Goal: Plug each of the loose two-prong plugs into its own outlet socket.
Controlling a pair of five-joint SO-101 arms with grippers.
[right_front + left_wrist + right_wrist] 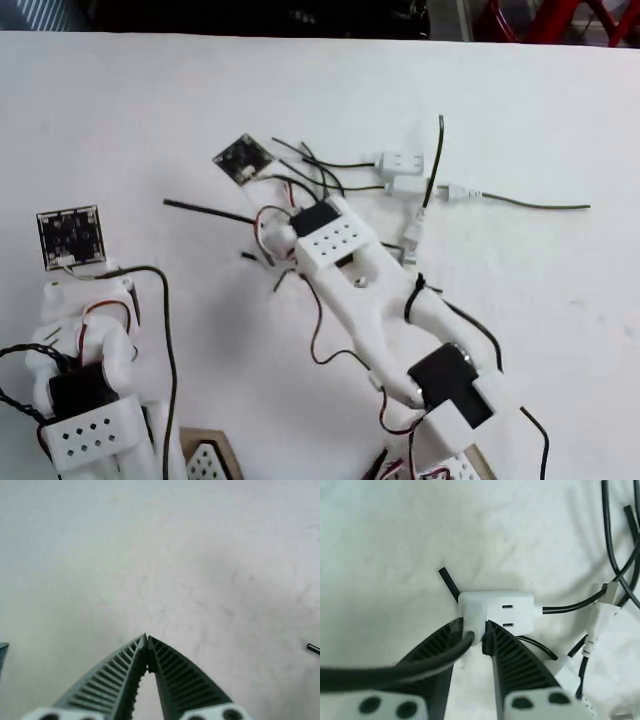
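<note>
Your right gripper point(475, 630) pinches the light, hard plug point(473, 611) by its flat sides at the socket point(515, 611), its stiff cord point(395, 667) liable to tug; left gripper point(146, 639) closed, empty.

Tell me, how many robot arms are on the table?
2. The left arm sits at the near left corner of the table. The right arm stretches across the middle, its claw holding a white plug at a socket.
</note>
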